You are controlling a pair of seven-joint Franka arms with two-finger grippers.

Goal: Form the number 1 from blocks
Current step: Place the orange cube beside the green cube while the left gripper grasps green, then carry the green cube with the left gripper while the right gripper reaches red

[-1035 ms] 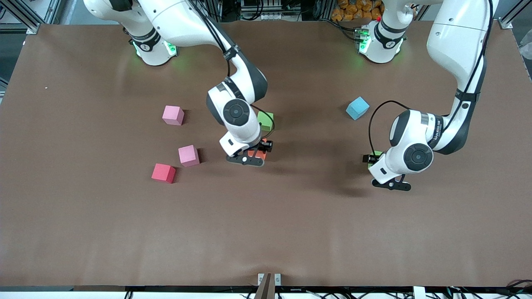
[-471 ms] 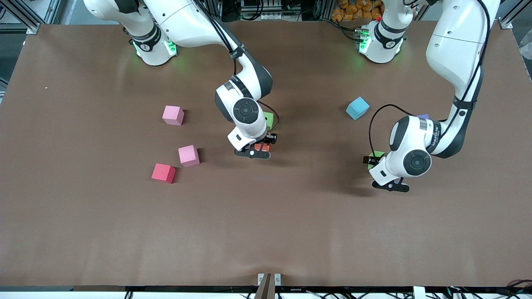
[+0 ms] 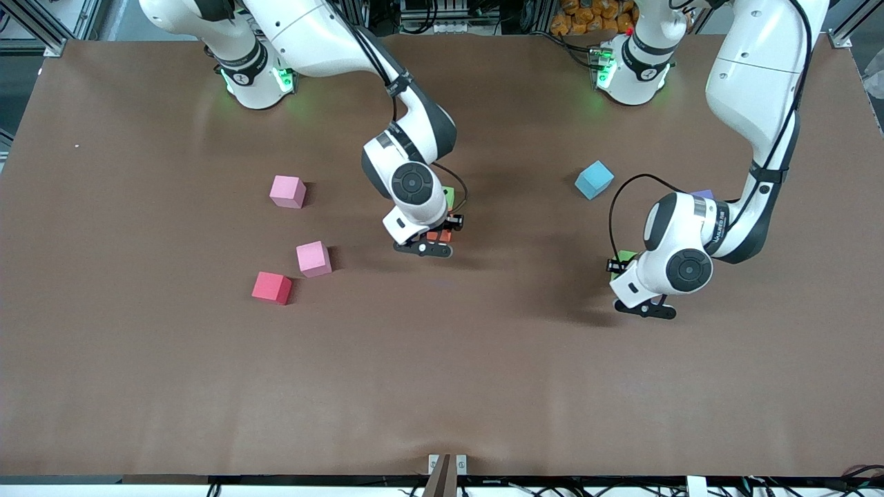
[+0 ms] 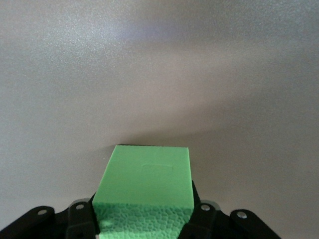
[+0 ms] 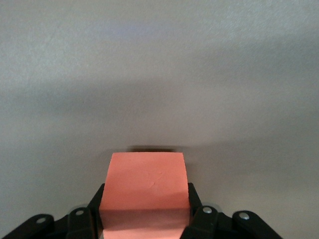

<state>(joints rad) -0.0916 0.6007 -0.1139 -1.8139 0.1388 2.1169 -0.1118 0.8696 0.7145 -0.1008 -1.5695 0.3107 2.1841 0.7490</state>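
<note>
My right gripper (image 3: 436, 239) is shut on the orange block (image 3: 433, 236), low over the middle of the table; its wrist view shows the orange block (image 5: 145, 181) clamped between the fingers of that gripper (image 5: 145, 219). A green block (image 3: 449, 196) lies just past it toward the bases, half hidden by the wrist. My left gripper (image 3: 620, 266) is shut on the second green block (image 3: 626, 256), seen filling the jaws of that gripper (image 4: 144, 221) as a green block (image 4: 145, 184). A purple block (image 3: 703, 194) peeks out above the left forearm. The red block (image 3: 271, 288) lies toward the right arm's end.
Two pink cubes (image 3: 287, 191) (image 3: 313, 259) lie near the red block, toward the right arm's end. A light blue cube (image 3: 594, 179) sits between the two grippers, closer to the bases. The brown table (image 3: 442, 386) is bare along its near half.
The left gripper's fingers closed on the green block. The right gripper carried the orange block a little toward the bases, closer to the other green block.
</note>
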